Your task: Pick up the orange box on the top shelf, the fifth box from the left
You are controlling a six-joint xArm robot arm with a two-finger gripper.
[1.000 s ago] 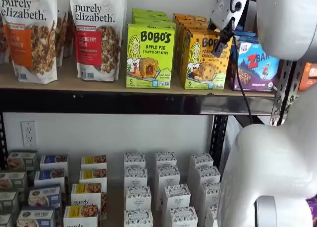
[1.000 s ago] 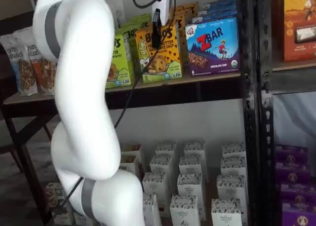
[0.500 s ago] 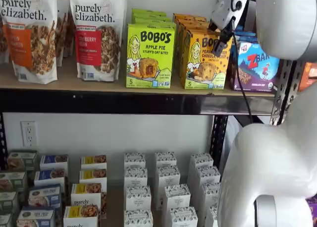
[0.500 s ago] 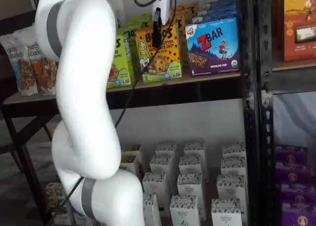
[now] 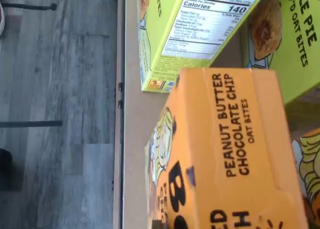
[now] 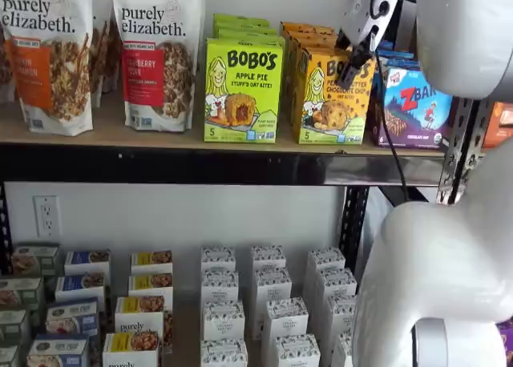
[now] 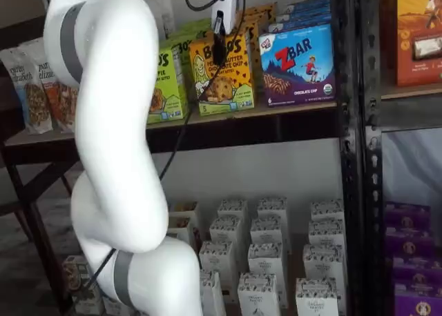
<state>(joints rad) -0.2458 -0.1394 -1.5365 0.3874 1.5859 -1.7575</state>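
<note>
The orange box stands upright on the top shelf, between a lime-green Bobo's box and a blue ZBar box. It shows in both shelf views, and more orange boxes stand in a row behind it. My gripper hangs in front of the box's upper right part, its black fingers side-on with no gap showing. In a shelf view the gripper overlaps the upper front of the orange box. The wrist view shows the orange box close up, with the lime-green box beside it.
Two Purely Elizabeth granola bags stand further left on the shelf. Small white boxes fill the lower level. My white arm stands between camera and shelves, its black cable hanging past the shelf rail. A black upright borders the ZBar box.
The gripper has barely moved along the front of the orange box. The box stands where it was.
</note>
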